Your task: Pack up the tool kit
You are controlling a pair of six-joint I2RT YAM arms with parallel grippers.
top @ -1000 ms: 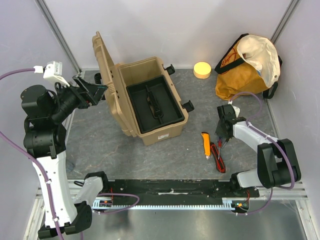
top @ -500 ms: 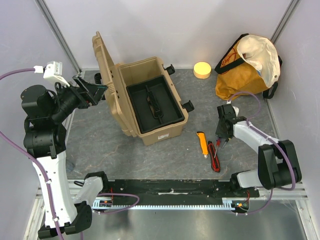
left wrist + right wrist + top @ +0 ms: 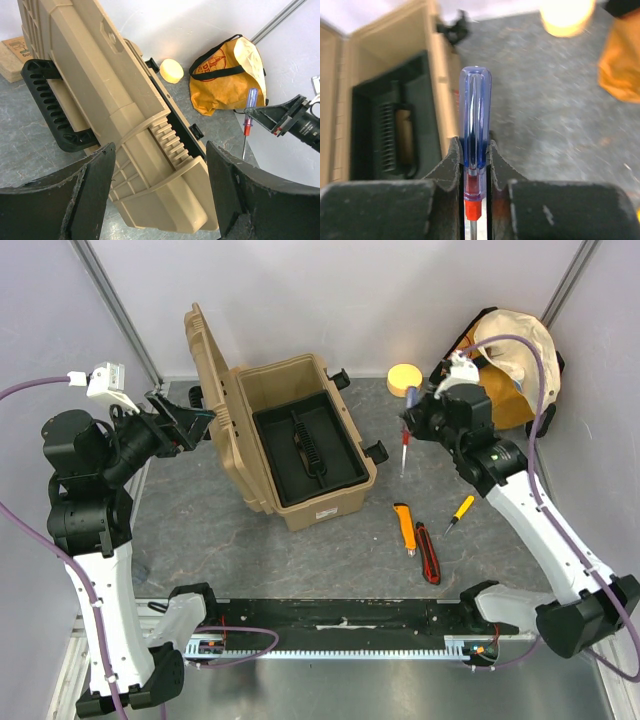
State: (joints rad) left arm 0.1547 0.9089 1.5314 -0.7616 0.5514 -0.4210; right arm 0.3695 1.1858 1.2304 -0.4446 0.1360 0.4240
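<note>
The tool kit (image 3: 300, 445) stands open mid-table, its lid (image 3: 100, 95) raised to the left and a black tray (image 3: 385, 125) inside. My right gripper (image 3: 410, 422) hangs above the table just right of the box. It is shut on a screwdriver (image 3: 476, 115) with a clear blue handle and red collar, shaft (image 3: 403, 458) pointing down. My left gripper (image 3: 161, 150) is open, its fingers (image 3: 95, 190) either side of the lid's outer face without touching it. The box's black handle (image 3: 50, 107) shows on the lid.
An orange utility knife (image 3: 404, 524), a red-and-black tool (image 3: 428, 553) and a yellow screwdriver (image 3: 458, 512) lie on the table right of the box. A yellow round object (image 3: 404, 380) and an orange cloth bag (image 3: 495, 365) sit at the back right. A tan block (image 3: 14, 55) lies behind the lid.
My right gripper closed on the blue-handled screwdriver and rose from the table toward the box. The knife and red-black tool shifted slightly left. The left arm stayed still.
</note>
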